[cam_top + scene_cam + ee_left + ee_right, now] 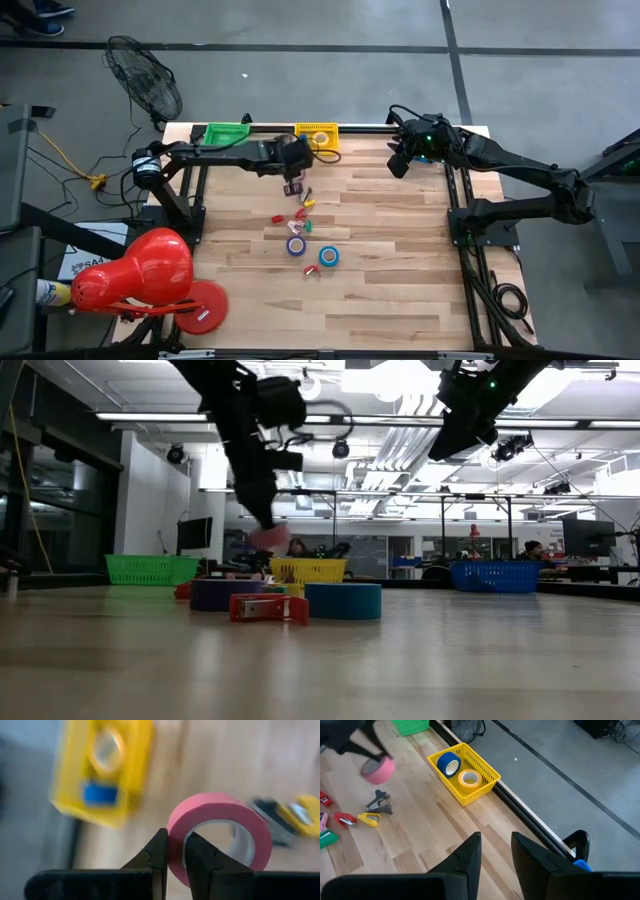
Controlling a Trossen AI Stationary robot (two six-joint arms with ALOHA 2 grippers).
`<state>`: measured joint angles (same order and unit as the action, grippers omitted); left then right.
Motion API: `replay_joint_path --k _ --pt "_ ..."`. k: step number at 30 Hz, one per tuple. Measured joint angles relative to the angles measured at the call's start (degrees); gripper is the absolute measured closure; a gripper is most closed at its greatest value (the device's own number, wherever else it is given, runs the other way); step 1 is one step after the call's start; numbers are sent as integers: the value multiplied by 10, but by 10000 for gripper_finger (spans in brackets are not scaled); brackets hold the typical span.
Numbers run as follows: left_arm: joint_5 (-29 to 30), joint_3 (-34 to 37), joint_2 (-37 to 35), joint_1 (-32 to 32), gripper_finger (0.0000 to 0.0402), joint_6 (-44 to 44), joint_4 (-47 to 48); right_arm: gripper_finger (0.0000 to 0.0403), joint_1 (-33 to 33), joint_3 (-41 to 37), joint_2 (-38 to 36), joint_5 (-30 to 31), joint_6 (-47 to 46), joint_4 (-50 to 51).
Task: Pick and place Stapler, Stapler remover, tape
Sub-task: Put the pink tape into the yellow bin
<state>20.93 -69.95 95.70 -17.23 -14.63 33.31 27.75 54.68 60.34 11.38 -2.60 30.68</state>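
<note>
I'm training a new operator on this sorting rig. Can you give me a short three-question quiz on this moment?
1. True or false: the left gripper is shut on the pink tape roll.
2. How many tape rolls lie in the yellow basket?
3. The right gripper is: A) holding a stapler, B) holding nothing, above the table's far edge, C) inside the green basket.

Key: 1 true; 2 two, a blue roll and a yellow roll; 3 B.

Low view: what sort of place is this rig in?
Probably a large robotics lab or workshop: concrete floor, long ceiling strip lights, more tables and a person seated behind, plus a floor fan.
</note>
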Motion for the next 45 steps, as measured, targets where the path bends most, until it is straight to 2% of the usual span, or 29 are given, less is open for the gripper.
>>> replay_joint_path --k 6,8,10,14,19,22,26,28,35,40,45 --pt "44 -1 0 -4 364 -305 -146 304 0 0 0 0 1 0" --pt "45 -1 0 -10 364 -382 -185 304 0 0 0 0 3 0" --pt "46 -1 0 -24 364 -415 -218 304 0 0 0 0 5 0" --pt "33 -1 0 -65 364 -426 -251 304 0 0 0 0 6 0" --pt "-76 -1 4 -124 364 -480 -301 304 0 0 0 0 11 0" --pt "-141 -1 13 -157 364 -470 -328 305 0 0 0 0 11 0" --pt "-230 -1 35 -194 364 -408 -340 305 0 0 0 0 11 0" --pt "-254 -1 48 -205 364 -386 -340 305 0 0 0 1 11 0" --pt "-247 -1 83 -210 364 -352 -377 304 0 0 0 1 11 0" --pt "-189 -1 111 -210 364 -303 -379 304 0 0 0 2 11 0" --pt "-175 0 121 -210 364 -284 -382 304 0 0 0 2 14 0"
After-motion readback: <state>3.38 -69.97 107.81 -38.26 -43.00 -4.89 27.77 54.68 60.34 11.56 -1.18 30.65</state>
